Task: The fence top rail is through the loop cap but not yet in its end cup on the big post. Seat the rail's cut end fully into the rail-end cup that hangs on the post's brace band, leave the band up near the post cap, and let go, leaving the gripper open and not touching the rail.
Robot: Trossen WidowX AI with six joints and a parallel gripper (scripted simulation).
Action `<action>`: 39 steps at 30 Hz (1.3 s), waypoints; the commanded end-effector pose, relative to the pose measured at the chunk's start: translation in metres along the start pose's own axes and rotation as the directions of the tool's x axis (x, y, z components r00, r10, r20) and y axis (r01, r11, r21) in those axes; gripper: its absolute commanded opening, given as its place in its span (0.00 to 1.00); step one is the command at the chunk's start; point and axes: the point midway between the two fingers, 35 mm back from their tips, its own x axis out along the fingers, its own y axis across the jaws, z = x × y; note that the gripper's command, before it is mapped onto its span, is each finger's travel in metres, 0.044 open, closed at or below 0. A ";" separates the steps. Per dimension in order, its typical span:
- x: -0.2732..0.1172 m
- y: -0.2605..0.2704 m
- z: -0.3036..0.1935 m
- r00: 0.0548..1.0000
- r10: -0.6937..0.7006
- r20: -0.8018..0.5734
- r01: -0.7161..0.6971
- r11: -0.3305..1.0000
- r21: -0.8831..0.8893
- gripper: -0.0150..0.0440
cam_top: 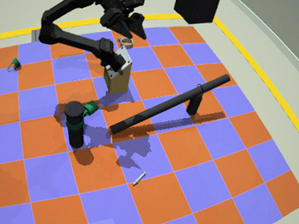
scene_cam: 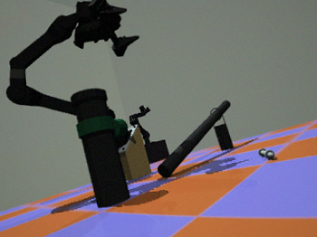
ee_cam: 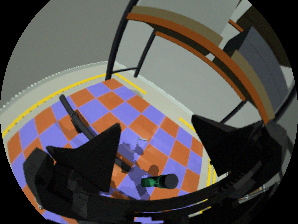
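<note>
In the top view the dark box (cam_top: 197, 8) at the far edge is cut off by the frame. The small green item (cam_top: 14, 64) at far left is too small to name. In the exterior view the big post (scene_cam: 100, 149) hides most of the rail-end cup (scene_cam: 119, 125) — only a green sliver shows.

My arm (cam_top: 75, 39) is folded high in a sharp elbow bend, wrist raised. My gripper (cam_top: 131, 25) points roughly level, fingers spread wide apart, holding nothing.
</note>
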 end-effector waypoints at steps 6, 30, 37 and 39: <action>0.073 0.071 -0.053 0.918 0.121 -0.377 0.042 0.917 0.398 1.00; 0.101 0.113 -0.118 0.743 0.186 -0.643 0.296 0.770 0.565 1.00; 0.094 0.086 -0.143 0.720 0.274 -0.638 -0.006 0.921 0.388 1.00; 0.090 0.077 -0.153 0.715 0.299 -0.632 -0.113 0.942 0.317 1.00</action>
